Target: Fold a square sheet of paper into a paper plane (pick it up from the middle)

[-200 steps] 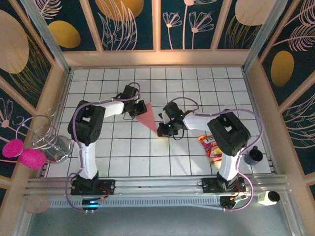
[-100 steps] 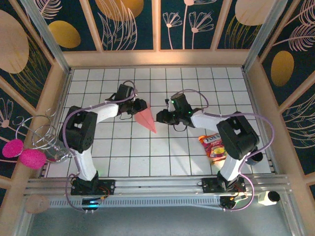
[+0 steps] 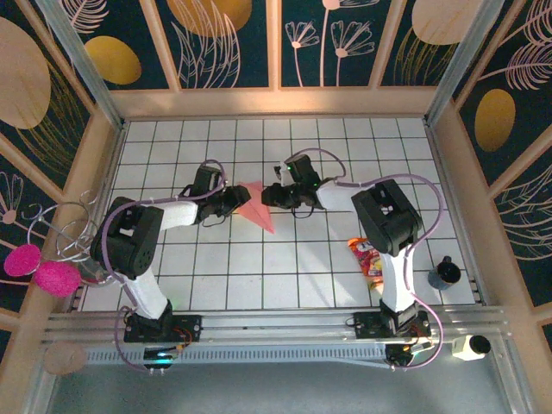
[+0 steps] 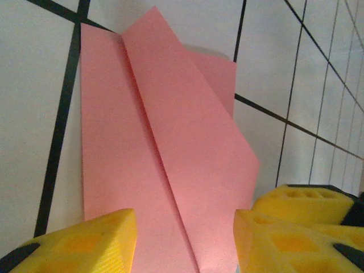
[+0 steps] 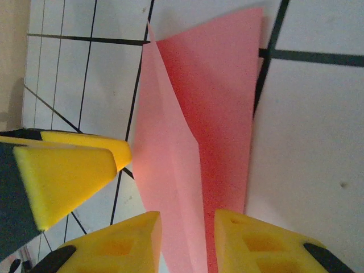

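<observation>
The paper plane [image 3: 257,207] is a slim salmon-pink dart. It lies on the white tiled worktop [image 3: 345,147] near the middle, between the two arms. Its wide tail is toward the far side and its sharp tip points toward the near edge, slightly to the right.

In the left wrist view the paper plane [image 4: 170,170] shows a straight centre crease running its length. One long flap is folded over the other, and a smaller corner of paper peeks out on the right. The surface is matte and plain, with no print. In the right wrist view the paper plane [image 5: 210,114] looks lighter pink on one panel and deeper red-pink on the other, where the fold catches shade.

A red and yellow snack packet [image 3: 369,257] lies to the right, partly under the right arm. Its lettering is too small to read.

The left claw [image 3: 235,198] sits at the left edge of the tail. Seen from its own wrist, the left claw [image 4: 185,219] has its yellow fingers [image 4: 85,244] apart, and the paper runs through the gap unpinched.

The right claw [image 3: 266,195] is at the right edge of the tail. In its own wrist view the right claw [image 5: 187,219] also has its jaws apart, more narrowly, with the paper passing between them without being pressed. A yellow finger of the left claw [image 5: 68,170] shows just beside the paper's far edge.
</observation>
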Tool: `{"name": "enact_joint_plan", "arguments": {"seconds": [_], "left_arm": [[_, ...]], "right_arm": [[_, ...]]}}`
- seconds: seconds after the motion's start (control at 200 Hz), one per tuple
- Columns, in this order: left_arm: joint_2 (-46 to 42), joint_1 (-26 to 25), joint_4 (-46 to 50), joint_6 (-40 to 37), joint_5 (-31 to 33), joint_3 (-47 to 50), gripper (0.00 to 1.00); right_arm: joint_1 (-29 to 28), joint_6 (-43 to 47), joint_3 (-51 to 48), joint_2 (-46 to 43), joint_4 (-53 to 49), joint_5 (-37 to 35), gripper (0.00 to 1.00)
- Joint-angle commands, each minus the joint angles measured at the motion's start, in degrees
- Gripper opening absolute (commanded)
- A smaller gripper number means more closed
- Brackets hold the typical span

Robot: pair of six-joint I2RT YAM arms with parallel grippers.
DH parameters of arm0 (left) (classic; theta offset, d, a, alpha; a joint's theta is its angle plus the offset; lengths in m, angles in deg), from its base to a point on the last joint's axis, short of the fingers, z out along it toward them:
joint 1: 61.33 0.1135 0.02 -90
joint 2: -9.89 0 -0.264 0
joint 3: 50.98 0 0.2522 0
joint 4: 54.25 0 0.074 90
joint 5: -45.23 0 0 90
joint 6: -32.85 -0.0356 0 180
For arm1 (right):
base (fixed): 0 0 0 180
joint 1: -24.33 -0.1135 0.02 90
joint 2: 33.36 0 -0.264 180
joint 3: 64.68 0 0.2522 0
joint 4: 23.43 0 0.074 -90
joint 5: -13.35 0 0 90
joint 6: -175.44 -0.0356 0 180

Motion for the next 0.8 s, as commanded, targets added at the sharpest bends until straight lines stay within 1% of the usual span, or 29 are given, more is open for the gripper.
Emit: {"name": "enact_joint_plan", "arguments": {"seconds": [0.0, 0.14, 0.215, 0.36, 0.46, 0.521, 0.541, 0.606, 0.696, 0.796], "left_arm": [[-1.12, 0.29, -4.46, 2.28, -1.47, 0.60, 0.48], [-0.38, 0.29, -5.25, 2.86, -2.01, 0.93, 0.49], [-0.22, 0.39, -5.41, 2.96, -1.97, 0.86, 0.49], [-0.87, 0.39, -5.37, 2.99, -1.78, 1.07, 0.49], [-2.49, 0.74, -6.06, 3.25, -1.73, 1.96, 0.50], [-2.96, 0.93, -7.12, 3.53, -2.15, 2.66, 0.50], [-4.81, 0.99, -7.51, 3.62, -2.40, 2.90, 0.50], [-6.32, 0.96, -9.16, 3.84, -3.52, 3.51, 0.52], [-8.08, 0.98, -12.53, 4.35, -6.49, 4.25, 0.55], [-9.78, 0.98, -18.30, 6.37, -9.74, 5.69, 0.60]], "right_arm": [[0.16, 2.45, 2.76, 2.28, -1.25, 2.09, 0.29], [0.21, 3.37, 3.91, 3.64, -1.35, 3.19, 0.26], [0.28, 3.53, 4.11, 4.06, -0.87, 4.25, 0.22], [0.48, 2.99, 3.39, 3.58, 1.47, 5.38, 0.06], [0.85, 1.44, 1.21, 1.14, 5.48, 5.55, 0.00], [1.24, 0.12, -0.37, -0.76, 8.12, 5.73, 0.00], [1.35, -0.42, -0.99, -1.29, 8.98, 5.75, 0.00], [1.85, -1.97, -3.09, -3.85, 11.95, 5.82, 0.00], [2.47, -4.41, -6.23, -7.31, 15.82, 5.82, 0.00], [2.79, -7.35, -9.59, -10.69, 19.94, 6.17, 0.00]]}}
